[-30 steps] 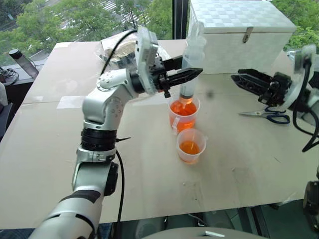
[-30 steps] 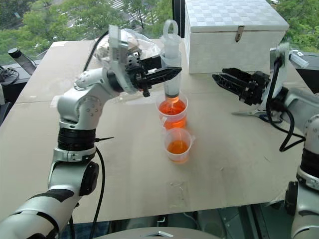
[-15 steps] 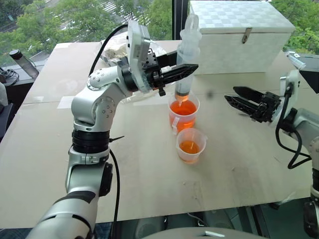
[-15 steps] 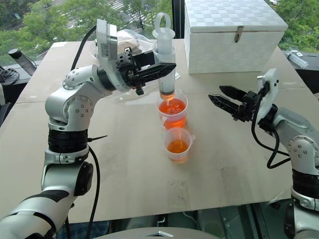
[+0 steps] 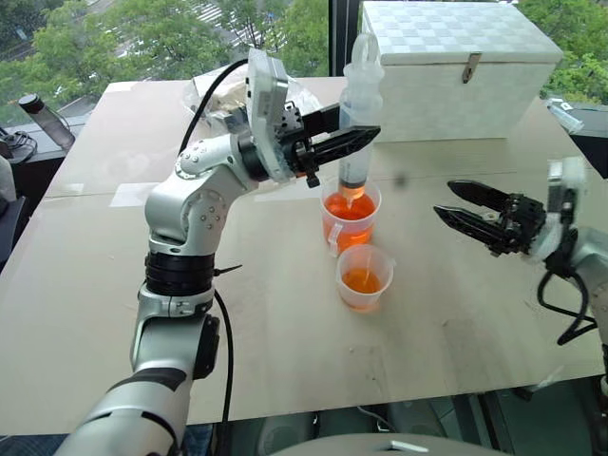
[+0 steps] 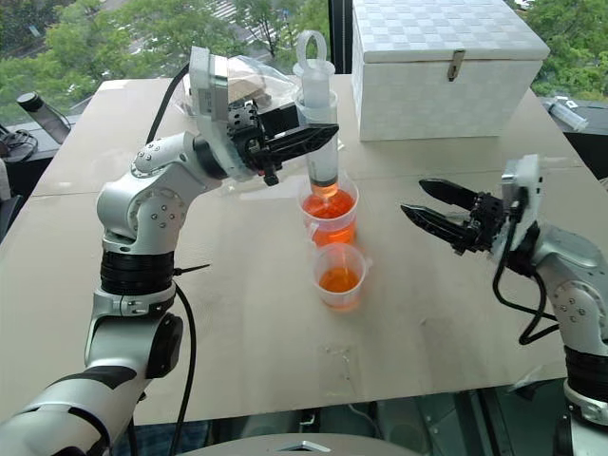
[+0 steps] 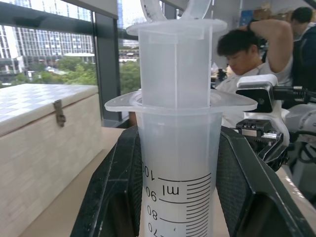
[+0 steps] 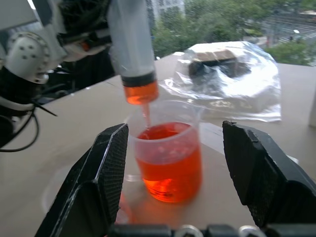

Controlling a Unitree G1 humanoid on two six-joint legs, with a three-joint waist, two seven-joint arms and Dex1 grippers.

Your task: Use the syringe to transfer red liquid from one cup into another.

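Observation:
My left gripper point(image 5: 366, 138) is shut on the barrel of the syringe point(image 5: 357, 104), holding it upright over the taller cup point(image 5: 348, 228). The black fingers point(image 7: 111, 197) clamp the barrel just below its flange. Below the black seal sits a little red liquid point(image 8: 140, 92), and the tip points down into the taller cup point(image 8: 168, 153), which is about half full of it. The shorter cup point(image 5: 364, 277) stands just in front, with some red liquid in its bottom. My right gripper point(image 5: 445, 199) hovers open to the right of the cups, pointing at them.
A white latched box point(image 5: 456, 66) stands at the back of the table, and a clear plastic bag point(image 5: 220, 93) lies behind my left arm. A bottle point(image 5: 43, 119) stands off the table's far left. A person point(image 7: 247, 54) sits beyond the table.
My right gripper has drawn back toward me and sunk lower, still open and still right of the cups. The left gripper has kept the syringe over the taller cup.

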